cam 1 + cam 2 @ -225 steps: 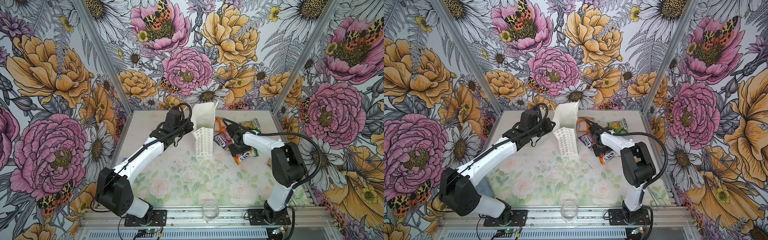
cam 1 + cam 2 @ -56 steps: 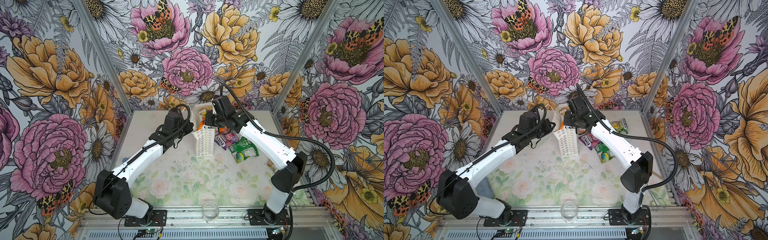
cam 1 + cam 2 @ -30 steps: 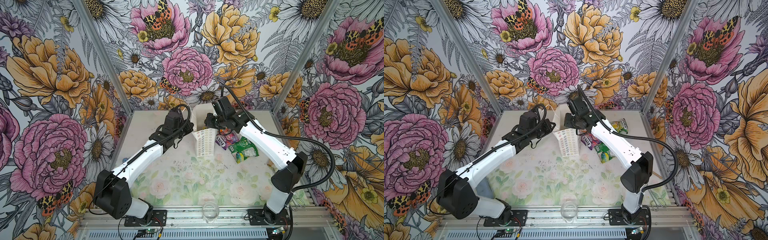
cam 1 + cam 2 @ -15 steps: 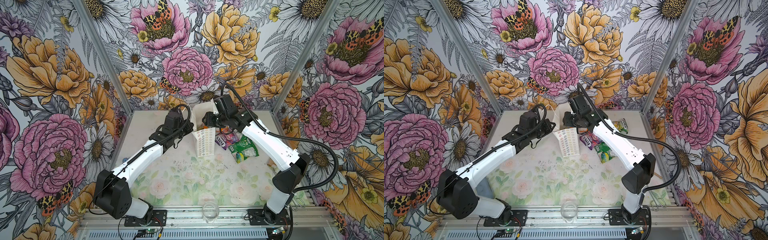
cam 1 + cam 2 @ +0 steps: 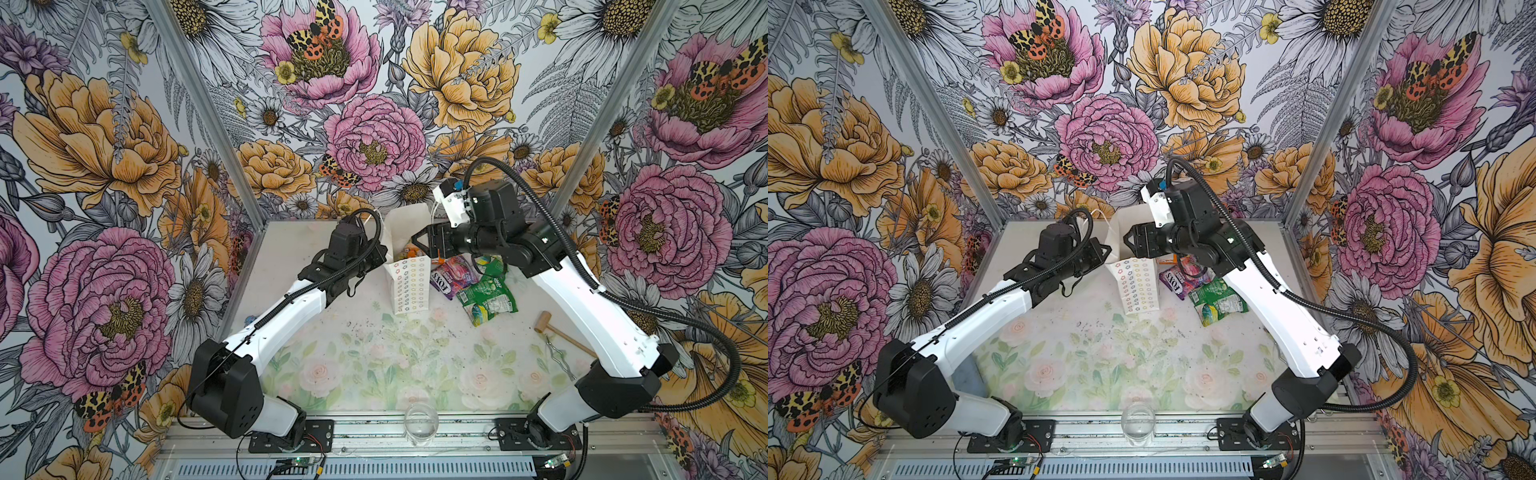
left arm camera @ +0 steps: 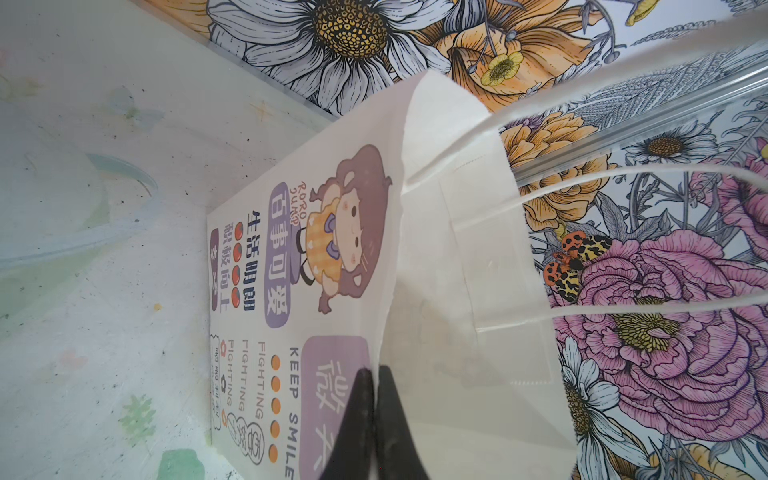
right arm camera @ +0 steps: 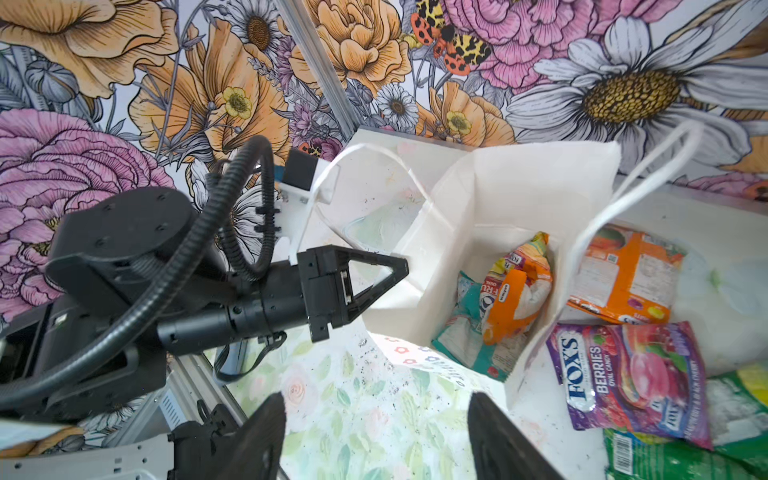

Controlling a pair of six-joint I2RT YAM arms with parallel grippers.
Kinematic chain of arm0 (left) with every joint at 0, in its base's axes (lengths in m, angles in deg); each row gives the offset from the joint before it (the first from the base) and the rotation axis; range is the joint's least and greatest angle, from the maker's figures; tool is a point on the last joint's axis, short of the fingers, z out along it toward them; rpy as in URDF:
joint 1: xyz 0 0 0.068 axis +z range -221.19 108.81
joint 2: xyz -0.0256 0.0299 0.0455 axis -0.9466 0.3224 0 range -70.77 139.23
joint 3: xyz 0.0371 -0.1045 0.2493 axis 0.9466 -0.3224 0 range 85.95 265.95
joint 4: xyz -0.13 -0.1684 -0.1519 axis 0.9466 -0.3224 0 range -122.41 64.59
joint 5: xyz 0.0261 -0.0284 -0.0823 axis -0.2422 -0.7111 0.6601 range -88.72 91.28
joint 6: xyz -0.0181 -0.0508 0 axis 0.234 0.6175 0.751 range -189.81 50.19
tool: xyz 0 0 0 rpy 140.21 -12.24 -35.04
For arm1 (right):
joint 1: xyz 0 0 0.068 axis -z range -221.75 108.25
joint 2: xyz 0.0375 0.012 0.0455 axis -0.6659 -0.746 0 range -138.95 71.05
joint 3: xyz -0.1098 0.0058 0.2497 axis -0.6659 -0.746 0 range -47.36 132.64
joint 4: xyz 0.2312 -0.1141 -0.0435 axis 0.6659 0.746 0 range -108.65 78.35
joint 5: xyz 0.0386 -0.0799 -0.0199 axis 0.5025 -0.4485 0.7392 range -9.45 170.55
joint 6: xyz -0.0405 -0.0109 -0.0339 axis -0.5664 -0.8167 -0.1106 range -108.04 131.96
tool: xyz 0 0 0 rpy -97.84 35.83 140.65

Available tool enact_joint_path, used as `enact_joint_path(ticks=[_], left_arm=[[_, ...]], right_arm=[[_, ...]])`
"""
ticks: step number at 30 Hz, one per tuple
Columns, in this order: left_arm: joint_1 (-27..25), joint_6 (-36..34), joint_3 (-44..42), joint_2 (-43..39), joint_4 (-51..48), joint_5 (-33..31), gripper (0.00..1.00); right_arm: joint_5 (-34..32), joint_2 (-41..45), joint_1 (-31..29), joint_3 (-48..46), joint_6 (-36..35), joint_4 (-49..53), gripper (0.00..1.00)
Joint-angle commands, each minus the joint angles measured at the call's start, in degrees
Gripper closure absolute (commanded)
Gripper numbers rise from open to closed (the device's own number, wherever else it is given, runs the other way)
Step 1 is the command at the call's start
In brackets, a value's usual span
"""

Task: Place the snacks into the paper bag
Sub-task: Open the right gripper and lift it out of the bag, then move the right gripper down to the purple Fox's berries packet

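fingers on the left [image 6: 359, 424] pinch the paper bag [image 5: 409, 286] rim, fully closed. right fingers [image 7: 257, 440] spread wide, empty; snacks [image 7: 515, 299] lie ahead inside.

White paper bag [image 5: 409, 286], multicoloured flower rows; purple packet [image 5: 451, 276], green packet [image 5: 489, 297], orange packet [image 7: 627, 274].

Open paper bag [image 7: 519, 187] holds orange packet [image 7: 515, 299], teal packet [image 7: 461, 332]. Purple packet [image 7: 631, 378] just beside. Rim pinched by left gripper [image 7: 401, 266]; right gripper [image 7: 374, 405] spread wide.
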Motion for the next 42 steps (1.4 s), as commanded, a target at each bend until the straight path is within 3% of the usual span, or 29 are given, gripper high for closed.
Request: enact_joint_path(ticks=[1, 6, 11, 23, 31, 42], left_arm=[[0.11, -0.67, 1.87, 0.27, 0.88, 1.32, 0.97], [0.37, -0.16, 1.07, -0.19, 1.72, 1.46, 0.97], [0.74, 0.03, 0.68, -0.37, 2.02, 1.74, 0.97], [0.85, 0.46, 0.96, 0.07, 2.28, 2.36, 0.97], [0.85, 0.51, 1.39, 0.93, 1.75, 2.19, 0.97], [0.68, 0.78, 1.4, 0.51, 1.45, 1.74, 0.97]], right_arm=[[-4.99, 4.05, 0.27, 0.63, -4.9, 7.35, 0.25], [-16.46, 10.5, 1.86, -4.2, -4.55, 13.31, 0.17], [-20.84, 17.35, 5.77, -13.5, -0.85, 13.96, 0.1], [-15.5, 20.22, 18.01, -30.06, 8.4, 9.05, 0.05], [-16.72, 16.17, 20.59, -33.07, 11.96, 4.08, 0.04], [-12.01, 12.53, 21.34, -40.57, 23.36, -11.17, 0.03]])
